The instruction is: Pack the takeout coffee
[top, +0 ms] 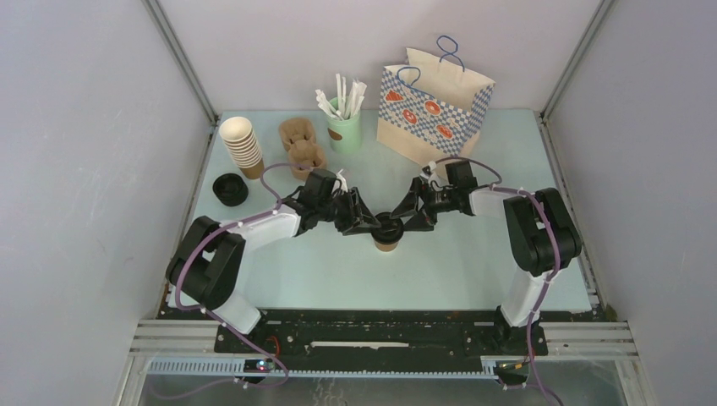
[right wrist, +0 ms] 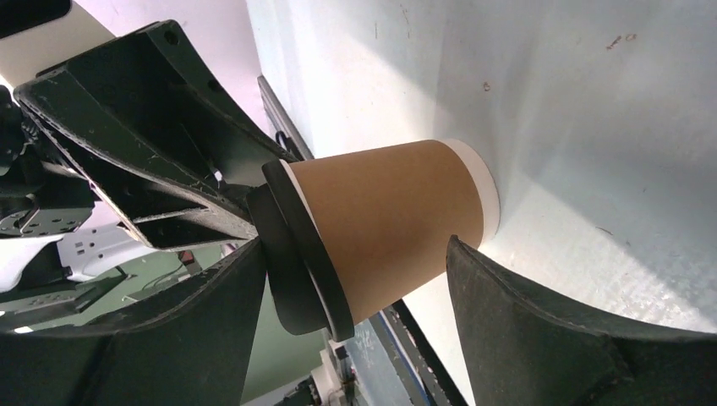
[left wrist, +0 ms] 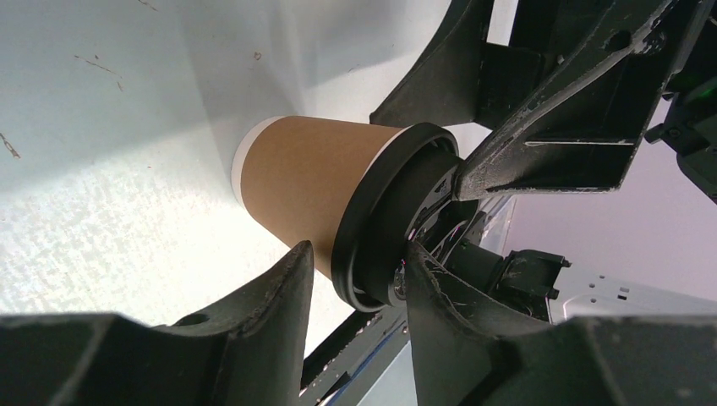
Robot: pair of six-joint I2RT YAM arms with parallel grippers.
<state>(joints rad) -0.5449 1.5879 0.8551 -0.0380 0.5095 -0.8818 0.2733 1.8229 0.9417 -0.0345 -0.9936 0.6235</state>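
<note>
One takeout coffee, a brown paper cup with a black lid, stands at the middle of the table. My left gripper comes at its top from the left and my right gripper from the right. In the left wrist view the cup lies across the frame; my left gripper is open, one finger beside the cup wall and the other against the lid. In the right wrist view my right gripper is open wide, spanning the cup from its lid to its base.
A stack of lidless cups and a loose black lid sit at the back left. A cardboard cup carrier, a green cup of stirrers and a patterned paper bag stand along the back.
</note>
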